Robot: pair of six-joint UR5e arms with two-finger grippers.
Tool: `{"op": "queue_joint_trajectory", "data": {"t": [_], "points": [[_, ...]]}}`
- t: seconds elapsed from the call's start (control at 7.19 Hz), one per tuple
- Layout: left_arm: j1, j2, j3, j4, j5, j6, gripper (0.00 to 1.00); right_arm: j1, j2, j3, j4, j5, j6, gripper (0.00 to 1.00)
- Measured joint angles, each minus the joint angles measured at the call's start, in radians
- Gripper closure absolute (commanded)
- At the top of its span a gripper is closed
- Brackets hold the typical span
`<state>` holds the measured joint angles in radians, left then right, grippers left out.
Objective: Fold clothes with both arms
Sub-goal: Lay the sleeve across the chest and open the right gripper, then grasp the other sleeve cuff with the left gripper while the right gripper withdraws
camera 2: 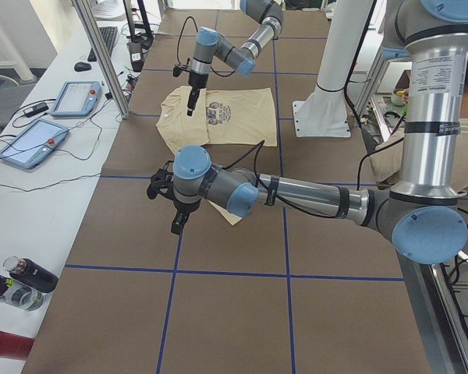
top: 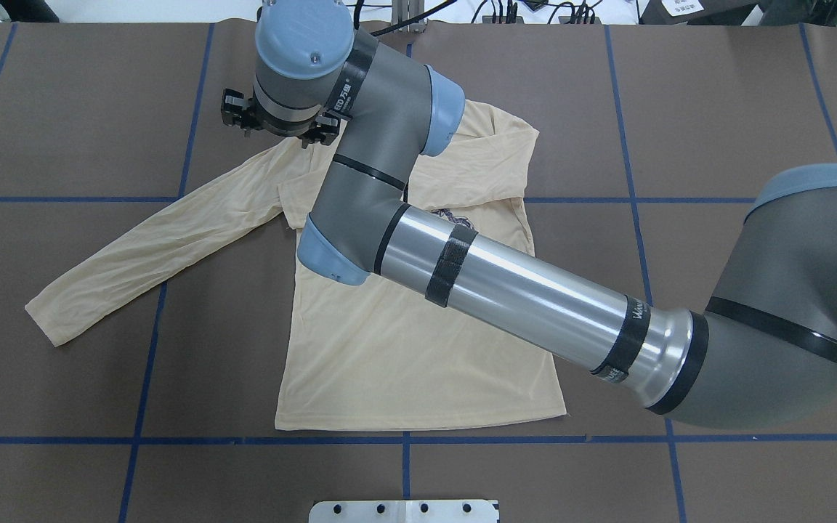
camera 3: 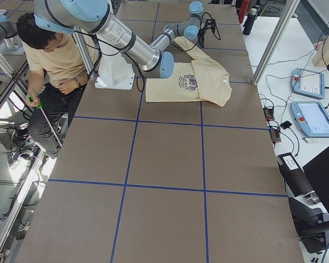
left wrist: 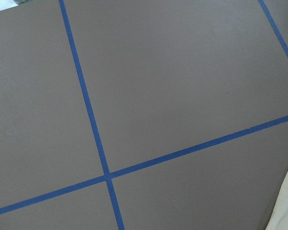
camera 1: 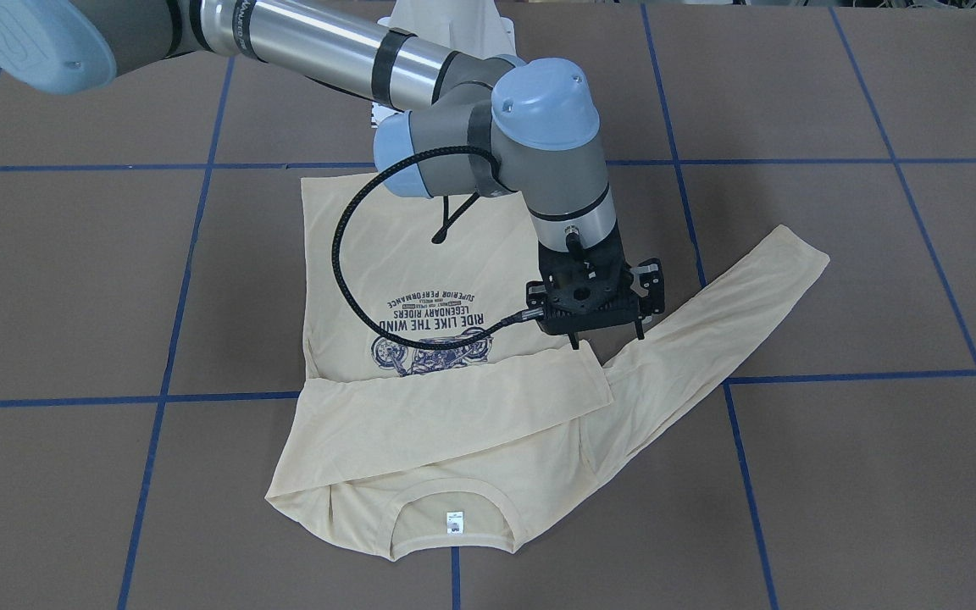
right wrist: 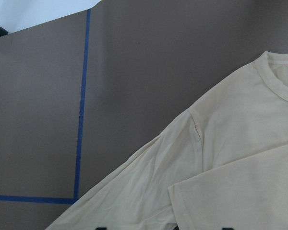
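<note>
Four fixed views around one shirt [camera 1: 454, 407]

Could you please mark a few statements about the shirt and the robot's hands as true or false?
1. The shirt has one sleeve folded across its chest. True.
2. The other sleeve is folded in as well. False: it lies stretched out on the table.
3. The right hand is shut on the collar. False: it is open, above the shoulder area and away from the collar.
4. The navy print faces up. True.
</note>
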<state>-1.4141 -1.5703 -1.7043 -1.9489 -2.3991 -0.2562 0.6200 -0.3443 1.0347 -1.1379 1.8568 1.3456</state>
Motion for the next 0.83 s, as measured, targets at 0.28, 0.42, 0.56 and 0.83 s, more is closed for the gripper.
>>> {"op": "queue_joint_trajectory", "data": {"t": [0.28, 0.42, 0.56, 0.83], "points": [[0.168, 0.031, 0.008, -0.233, 0.079, -0.324, 0.01, 0.087, -0.154, 0.186, -0.124, 0.166, 0.018, 0.05], [0.251, 0.060, 0.019, -0.328, 0.134, -0.430, 0.01, 0.135, -0.310, 0.335, -0.150, 0.233, 0.002, 0.07], [0.316, 0.083, 0.043, -0.387, 0.165, -0.478, 0.04, 0.180, -0.454, 0.459, -0.161, 0.283, -0.021, 0.08], [0.396, 0.097, 0.101, -0.435, 0.176, -0.499, 0.28, 0.250, -0.655, 0.608, -0.166, 0.349, -0.066, 0.08]]}}
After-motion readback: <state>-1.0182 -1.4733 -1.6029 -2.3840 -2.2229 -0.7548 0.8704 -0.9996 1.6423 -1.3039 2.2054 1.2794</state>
